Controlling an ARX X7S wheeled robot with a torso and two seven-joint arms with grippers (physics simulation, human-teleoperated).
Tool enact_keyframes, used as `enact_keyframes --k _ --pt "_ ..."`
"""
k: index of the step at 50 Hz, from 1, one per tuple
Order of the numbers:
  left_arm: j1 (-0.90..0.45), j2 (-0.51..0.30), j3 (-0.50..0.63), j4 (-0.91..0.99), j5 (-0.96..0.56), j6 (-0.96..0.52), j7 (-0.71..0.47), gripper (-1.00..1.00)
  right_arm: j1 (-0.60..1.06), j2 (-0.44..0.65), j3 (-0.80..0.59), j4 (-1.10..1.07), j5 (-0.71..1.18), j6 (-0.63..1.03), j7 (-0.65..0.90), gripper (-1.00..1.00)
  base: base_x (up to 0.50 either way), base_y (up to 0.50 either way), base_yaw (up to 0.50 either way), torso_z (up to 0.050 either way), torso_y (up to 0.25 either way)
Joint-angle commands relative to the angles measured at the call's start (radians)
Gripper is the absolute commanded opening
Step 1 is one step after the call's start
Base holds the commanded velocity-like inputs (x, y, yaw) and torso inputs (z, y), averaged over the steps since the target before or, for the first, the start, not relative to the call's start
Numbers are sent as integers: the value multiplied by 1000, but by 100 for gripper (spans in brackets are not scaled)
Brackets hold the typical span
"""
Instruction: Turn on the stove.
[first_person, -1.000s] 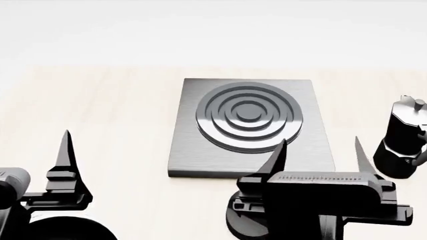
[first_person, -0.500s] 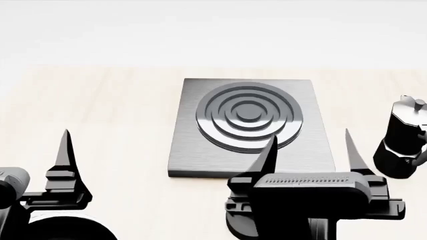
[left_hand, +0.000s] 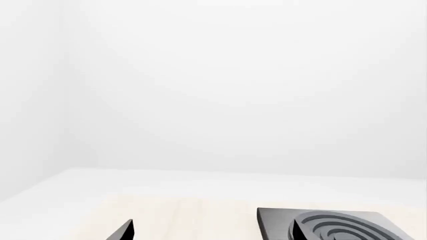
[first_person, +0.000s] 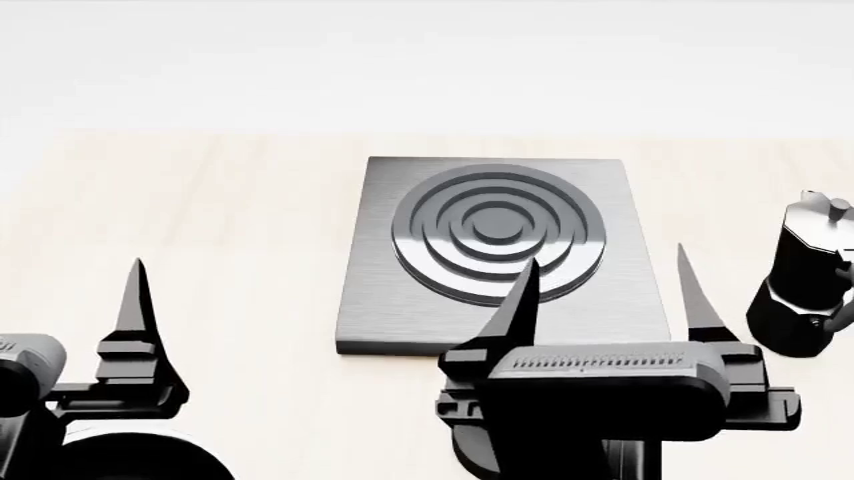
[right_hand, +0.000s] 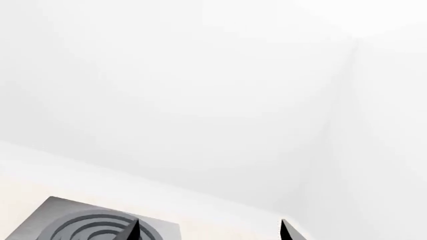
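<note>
Nearest in the head view, the right gripper (first_person: 601, 280) fills the lower middle, its two pointed fingers standing well apart with nothing between them. One fingertip (first_person: 531, 268) overlaps the near edge of the burner rings in the picture; the other rises over bare table to the stove's right. Whether either touches anything cannot be told from this angle. Under the gripper's body a round black part peeks out at the lower edge, too hidden to name.

At the lower left, the left gripper (first_person: 134, 275) shows only one upright finger in the head view, so its spread cannot be read there. The left wrist view adds little: one finger tip (left_hand: 127, 229) at the frame's edge and a second dark sliver in front of the stove (left_hand: 333, 225), suggesting the fingers are apart, with nothing visible between them.

Just beyond the right gripper's fingers lies the stove (first_person: 501, 250), a flat square grey slab with raised concentric rings, resting on the pale wooden table (first_person: 227, 200). The right wrist view shows two finger tips widely spread, the stove (right_hand: 87, 225) beyond one of them and blank white wall beyond the other.

Only the head view shows the black moka pot (first_person: 807, 280), standing upright on the table beyond and outside the right gripper's outer finger, apart from the stove.
</note>
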Motion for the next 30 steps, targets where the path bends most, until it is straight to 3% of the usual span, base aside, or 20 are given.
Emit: enact_keyframes --k 1,30 --pt "-2 -3 3 15 -4 -10 -9 100 5 4 -7 -26 -3 9 2 100 0 0 0 0 0" --pt "-5 -13 8 32 -14 -12 -17 100 21 6 -30 -59 -8 34 5 100 0 0 0 0 0"
